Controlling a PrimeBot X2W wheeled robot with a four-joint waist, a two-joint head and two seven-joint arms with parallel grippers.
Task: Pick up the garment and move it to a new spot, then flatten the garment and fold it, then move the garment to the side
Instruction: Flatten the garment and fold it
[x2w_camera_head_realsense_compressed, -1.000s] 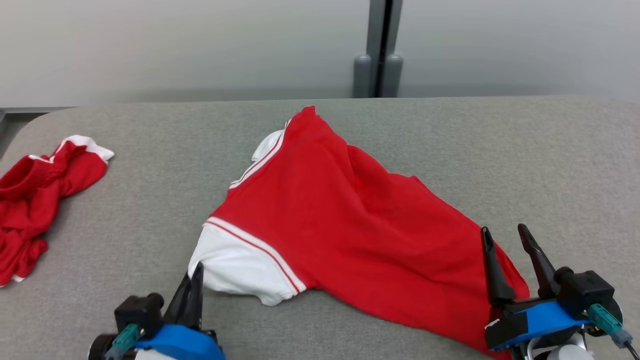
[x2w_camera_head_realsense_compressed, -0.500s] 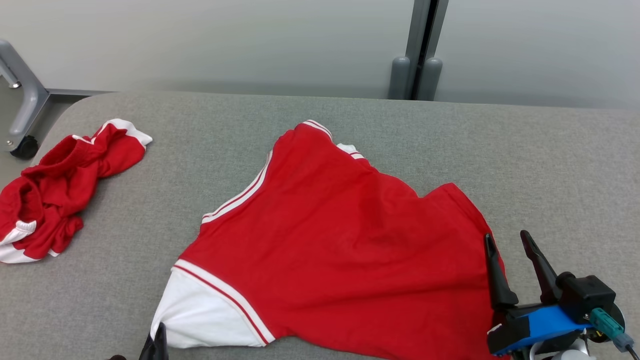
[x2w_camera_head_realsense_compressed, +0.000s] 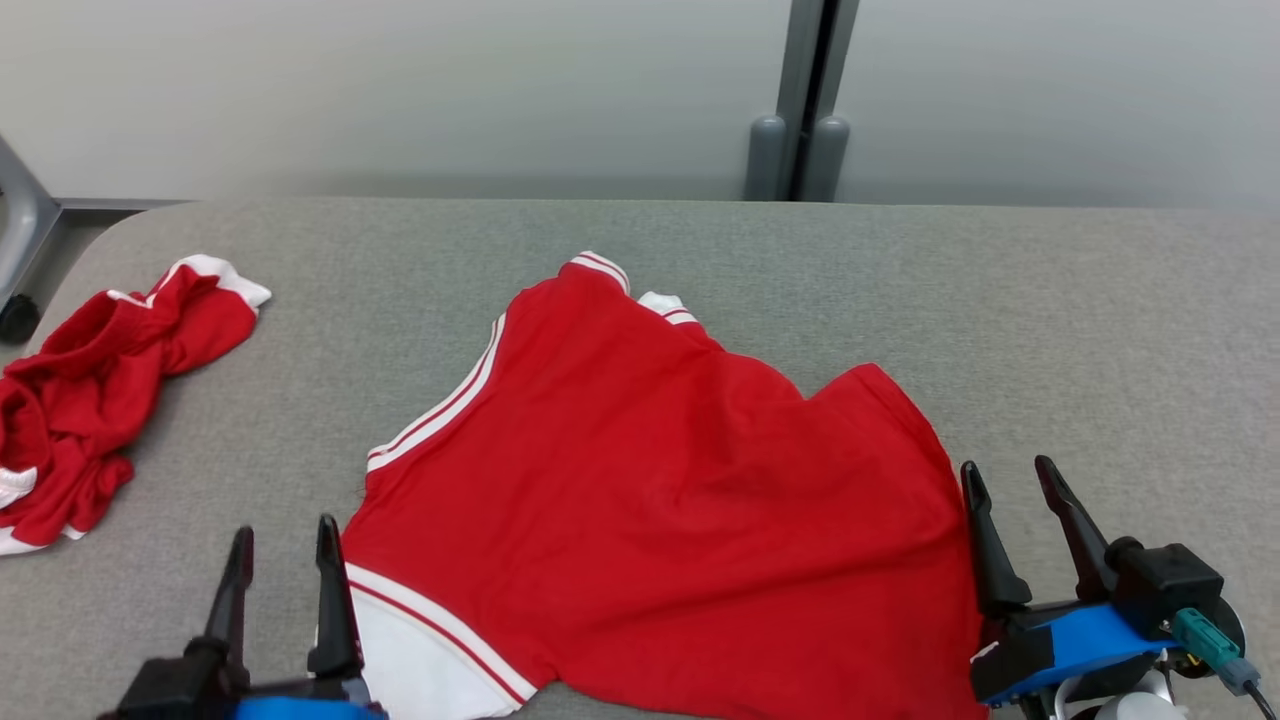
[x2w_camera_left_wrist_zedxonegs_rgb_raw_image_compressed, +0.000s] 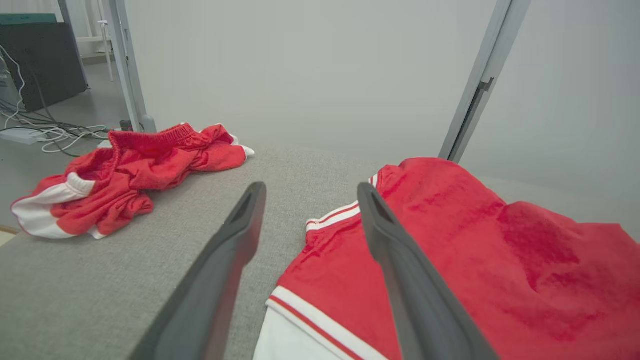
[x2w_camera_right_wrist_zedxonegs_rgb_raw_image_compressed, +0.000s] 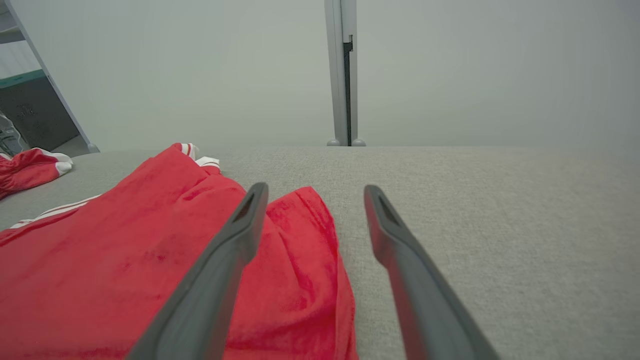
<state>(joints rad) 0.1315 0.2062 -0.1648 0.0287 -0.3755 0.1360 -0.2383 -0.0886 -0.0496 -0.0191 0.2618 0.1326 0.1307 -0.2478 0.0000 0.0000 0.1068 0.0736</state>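
A red shirt (x2w_camera_head_realsense_compressed: 650, 480) lies spread across the middle of the grey worktop (x2w_camera_head_realsense_compressed: 1050, 320). Its white sleeve (x2w_camera_head_realsense_compressed: 410, 660) is at the near left and its striped collar end points to the far side. The robot's arms flank it along the near edge.

The left gripper (x2w_camera_head_realsense_compressed: 283, 535) stands with fingers apart and empty just left of the sleeve. From its wrist, one finger lies over the cloth's edge and the other over bare worktop. The right gripper (x2w_camera_head_realsense_compressed: 1005, 468), also spread and holding nothing, straddles the shirt's right hem in the same way. Whether either inner finger actually touches the fabric cannot be told from these angles.

That placement, one gripper at each near corner, suits the flattening stage. From there each could pinch a corner and draw the cloth taut. The shirt looks set down at its spot but not smooth. A soft ridge runs through its right half, the far sleeve is bunched under the shoulder, and the right hem curls. No fold has been made, and the move to the side is yet to come.

What look like crumpled red shorts (x2w_camera_head_realsense_compressed: 100, 380) sit at the far left, well apart from the shirt. They lie outside the span between the grippers, so they should not get in the way. A grey post (x2w_camera_head_realsense_compressed: 800, 100) rises behind the worktop.
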